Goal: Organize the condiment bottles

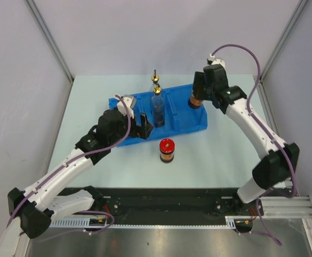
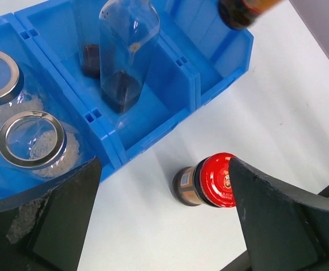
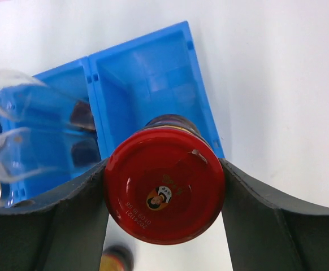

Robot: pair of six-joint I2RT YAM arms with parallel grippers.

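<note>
A blue tray (image 1: 184, 119) lies mid-table. Two tall clear bottles (image 1: 157, 105) with gold spouts stand in its middle compartment; they also show in the left wrist view (image 2: 128, 51). Two short clear tan-filled jars (image 2: 31, 141) stand in the left compartment, under my left arm. My left gripper (image 1: 136, 126) is open and empty at the tray's near left edge. One red-lidded dark jar (image 1: 167, 150) stands on the table in front of the tray, by the right finger in the left wrist view (image 2: 210, 180). My right gripper (image 3: 164, 169) is shut on the other red-lidded jar (image 3: 164, 186), held above the empty right compartment (image 3: 153, 84).
The table's white surface (image 1: 231, 150) runs to the right of the tray and in front of it. Grey walls close in the left, right and back sides. A black rail (image 1: 166, 201) with the arm bases runs along the near edge.
</note>
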